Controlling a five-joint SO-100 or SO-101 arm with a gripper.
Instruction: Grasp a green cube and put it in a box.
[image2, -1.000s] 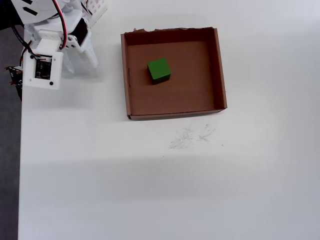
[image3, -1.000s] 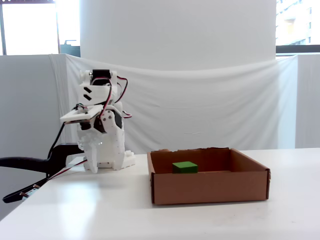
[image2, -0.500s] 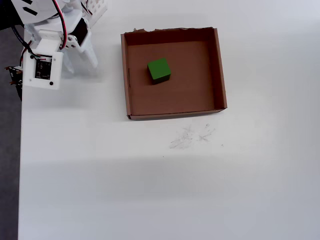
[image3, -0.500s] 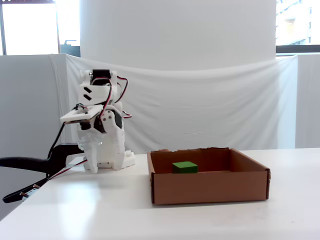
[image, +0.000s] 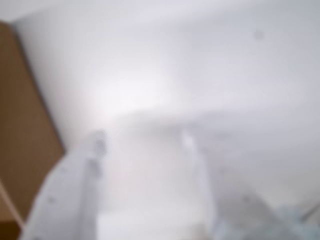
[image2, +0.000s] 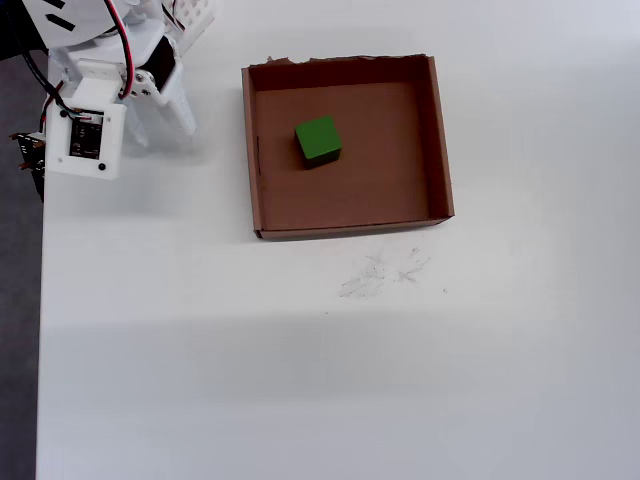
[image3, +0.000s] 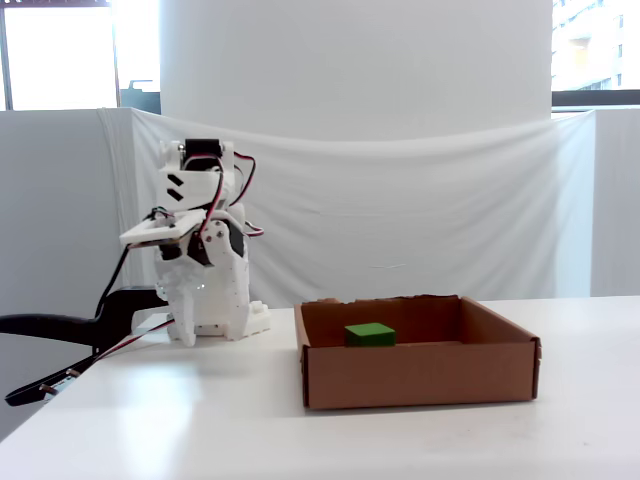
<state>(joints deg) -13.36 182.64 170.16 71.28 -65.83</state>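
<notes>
The green cube (image2: 318, 140) lies inside the box (image2: 439, 140), in its upper-left part in the overhead view, and shows just above the front wall in the fixed view (image3: 369, 333). The box (image3: 420, 375) is a shallow brown cardboard tray with a ragged far edge. My gripper (image2: 165, 132) is folded back over the arm's base, left of the box and well clear of it. The blurred wrist view shows its two white fingers spread apart, the gripper (image: 141, 137) open and empty over white table, with the box wall (image: 20, 125) at the left.
The arm's base (image3: 205, 300) stands at the table's back-left corner, with cables and a black clamp (image3: 60, 328) over the left table edge. Faint pencil scribbles (image2: 385, 272) mark the table just in front of the box. A white cloth hangs behind.
</notes>
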